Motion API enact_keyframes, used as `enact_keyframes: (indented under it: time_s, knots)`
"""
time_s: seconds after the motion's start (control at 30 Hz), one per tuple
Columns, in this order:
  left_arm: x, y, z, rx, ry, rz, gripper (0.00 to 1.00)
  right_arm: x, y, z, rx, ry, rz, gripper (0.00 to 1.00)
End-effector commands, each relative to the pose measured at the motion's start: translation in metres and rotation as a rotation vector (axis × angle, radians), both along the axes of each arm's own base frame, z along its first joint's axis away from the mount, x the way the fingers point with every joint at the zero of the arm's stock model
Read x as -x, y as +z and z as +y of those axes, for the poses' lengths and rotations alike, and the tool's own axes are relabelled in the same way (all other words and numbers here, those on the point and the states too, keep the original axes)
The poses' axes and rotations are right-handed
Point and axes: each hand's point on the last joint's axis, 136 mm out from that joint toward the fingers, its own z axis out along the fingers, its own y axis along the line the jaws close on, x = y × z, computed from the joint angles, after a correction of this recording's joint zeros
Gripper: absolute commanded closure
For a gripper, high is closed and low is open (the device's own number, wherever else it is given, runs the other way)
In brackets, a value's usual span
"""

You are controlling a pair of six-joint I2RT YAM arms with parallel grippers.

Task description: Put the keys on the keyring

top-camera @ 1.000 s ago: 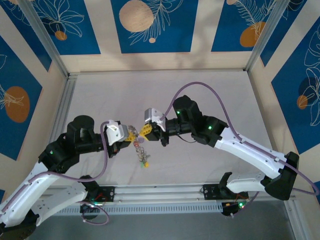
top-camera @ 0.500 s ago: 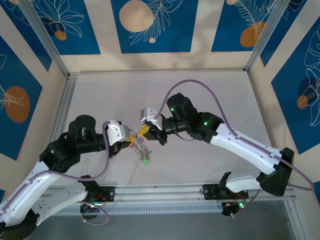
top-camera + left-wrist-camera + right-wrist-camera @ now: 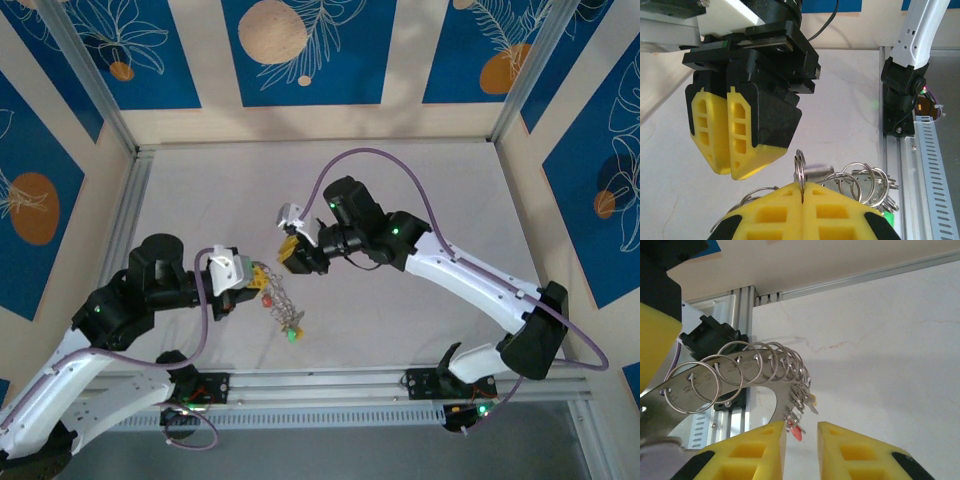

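Near keyring [image 3: 860,182], right claw [image 3: 732,172], apart

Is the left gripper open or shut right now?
Shut: the left gripper presses its pads together, pinching a loop of the keyring between them.

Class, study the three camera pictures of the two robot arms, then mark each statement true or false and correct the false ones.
1. The left gripper is shut on the keyring. True.
2. The right gripper grips the keyring too. False: its fingers stand slightly apart with nothing between them, clear of the rings.
3. In the top view, a green key sits at the end of the bunch farthest from the left gripper. True.
4. The cable looping over the right arm is orange. False: it is purple.
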Motion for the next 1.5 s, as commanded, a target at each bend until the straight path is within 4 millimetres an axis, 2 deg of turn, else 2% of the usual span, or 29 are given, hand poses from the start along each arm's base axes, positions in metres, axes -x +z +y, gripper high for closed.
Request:
enact_keyframes:
  time_s: [0.0,0.17,0.3,0.4,0.57,0.83,1.1,1.27,1.47]
  knots:
    - [0.005,0.023,-0.005,0.069,-0.041,-0.069,1.0,0.004,0.015,-0.006,-0.027,-0.011,-0.02,0.76]
    - [0.008,0.024,-0.005,0.072,-0.057,-0.059,1.0,0.019,0.038,-0.029,-0.164,-0.021,-0.174,0.67]
    - [0.016,0.029,-0.008,0.099,-0.097,-0.038,1.0,0.046,0.066,-0.042,-0.316,0.046,-0.304,0.54]
    - [0.023,0.034,-0.012,0.131,-0.141,-0.012,1.0,0.063,0.07,-0.038,-0.349,0.123,-0.324,0.47]
    - [0.03,0.037,-0.015,0.157,-0.179,0.015,1.0,0.08,0.069,-0.024,-0.363,0.209,-0.326,0.45]
    - [0.032,0.04,-0.015,0.174,-0.19,0.007,1.0,0.084,0.067,-0.013,-0.37,0.237,-0.311,0.65]
    - [0.029,0.041,-0.015,0.197,-0.176,-0.014,1.0,0.086,0.059,-0.007,-0.34,0.264,-0.276,0.77]
    - [0.029,0.04,-0.016,0.196,-0.177,-0.009,1.0,0.086,0.059,-0.006,-0.338,0.27,-0.284,0.98]
    - [0.02,0.032,-0.013,0.148,-0.122,-0.005,1.0,0.077,0.06,-0.01,-0.317,0.217,-0.342,1.0]
